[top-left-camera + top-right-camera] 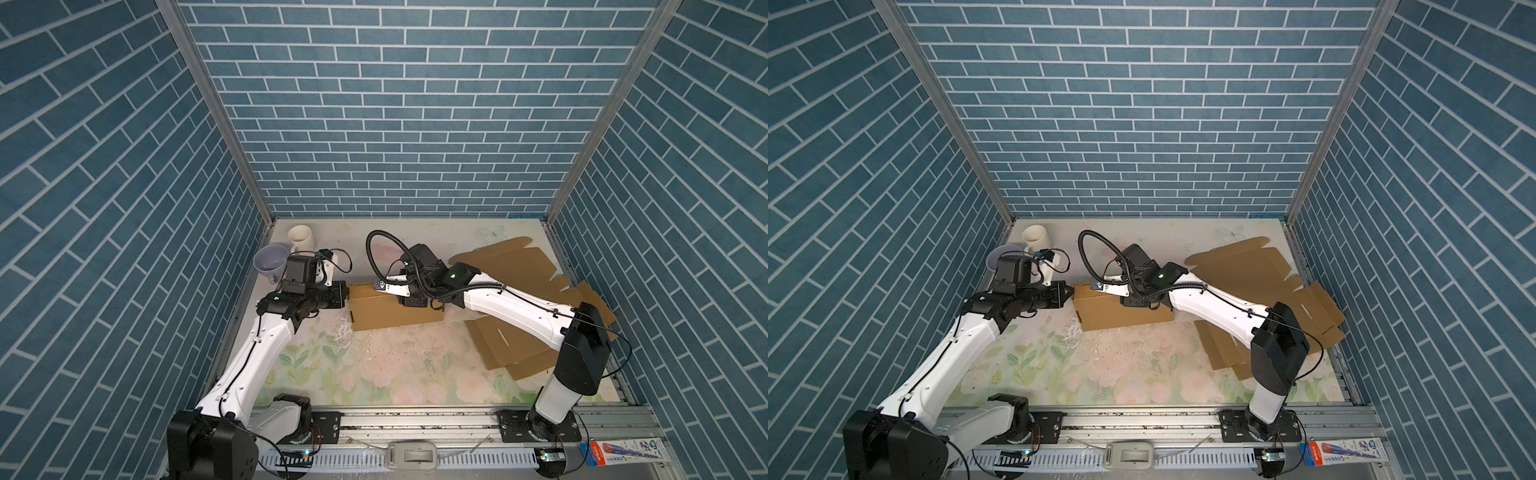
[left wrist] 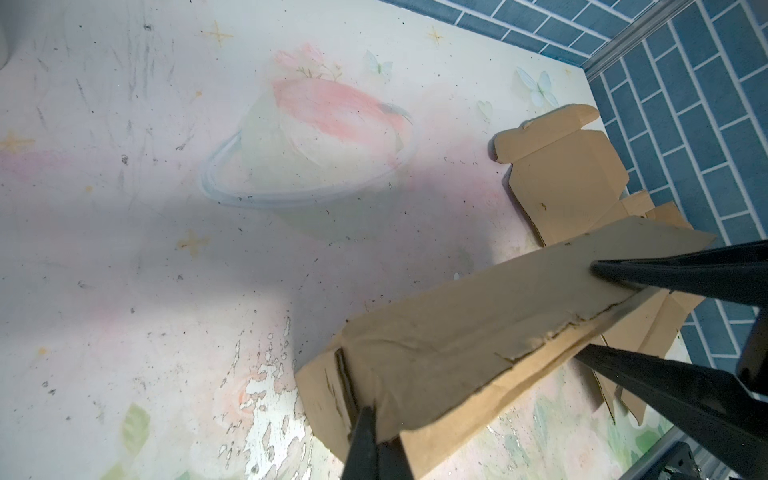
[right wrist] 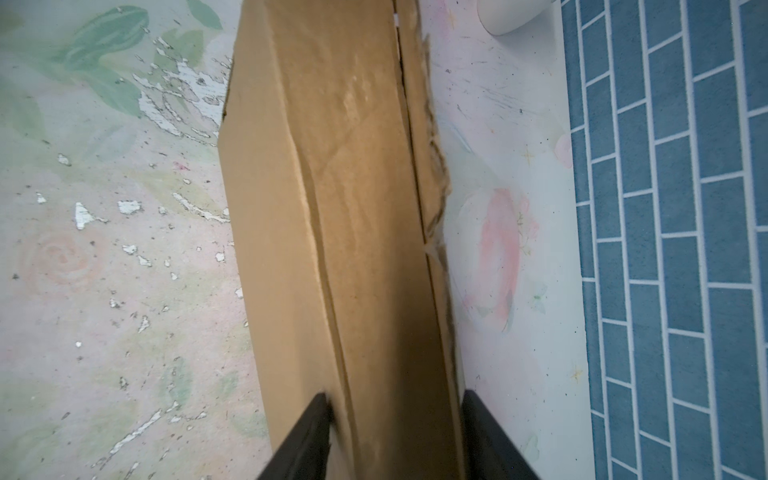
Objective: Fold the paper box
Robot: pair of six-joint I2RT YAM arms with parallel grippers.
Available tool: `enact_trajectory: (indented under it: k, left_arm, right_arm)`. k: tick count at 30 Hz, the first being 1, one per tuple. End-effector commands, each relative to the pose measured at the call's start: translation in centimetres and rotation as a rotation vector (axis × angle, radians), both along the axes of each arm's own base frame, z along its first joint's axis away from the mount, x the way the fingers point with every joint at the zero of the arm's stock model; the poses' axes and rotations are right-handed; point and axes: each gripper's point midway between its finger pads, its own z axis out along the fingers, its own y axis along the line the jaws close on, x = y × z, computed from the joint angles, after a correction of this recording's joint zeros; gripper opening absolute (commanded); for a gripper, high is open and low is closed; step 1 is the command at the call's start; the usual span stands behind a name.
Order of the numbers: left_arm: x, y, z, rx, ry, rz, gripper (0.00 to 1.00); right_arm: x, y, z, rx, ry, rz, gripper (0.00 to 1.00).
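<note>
Box [image 1: 395, 316] steadied for folding
Your left gripper [image 2: 365, 419], pressed together, props its end — the right gripper [image 3: 395, 395] straddles the top fold, likely to crease it; its grip is unclear.

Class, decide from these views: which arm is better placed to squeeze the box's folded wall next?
Right, probably: the right end effector straddles the folded wall of the box, one finger each side; the left end effector is shut at its end.
</note>
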Motion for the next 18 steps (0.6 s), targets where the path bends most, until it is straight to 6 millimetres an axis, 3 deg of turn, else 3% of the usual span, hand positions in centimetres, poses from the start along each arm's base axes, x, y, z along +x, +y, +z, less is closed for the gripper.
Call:
enact_trajectory:
  k: [1,5,12,14,18]
  left_arm:
    - [-2.2,-0.3,-1.5,-0.001,0.102,-0.026,0.04]
    - [-2.6,-0.5,-0.5,-0.019,0.088,-0.037,0.12]
    - [-3.1,-0.4,3.7,-0.083,0.008,-0.016,0.37]
    - [-2.5,-0.5,4.3,-0.113,-0.004,0.008,0.45]
    - [0.4,-0.1,4.6,-0.139,-0.022,0.092,0.52]
  right_arm:
    - [-0.7,-0.8,-1.7,-0.043,0.001,-0.001,0.46]
    - [-0.9,-1.3,-2.8,-0.045,0.012,-0.027,0.41]
    - [-0.8,-1.8,-3.4,-0.034,0.011,-0.071,0.39]
    - [-0.8,-1.8,-3.3,-0.023,0.006,-0.084,0.39]
    - [-1.1,-1.7,-3.4,-0.005,-0.003,-0.098,0.4]
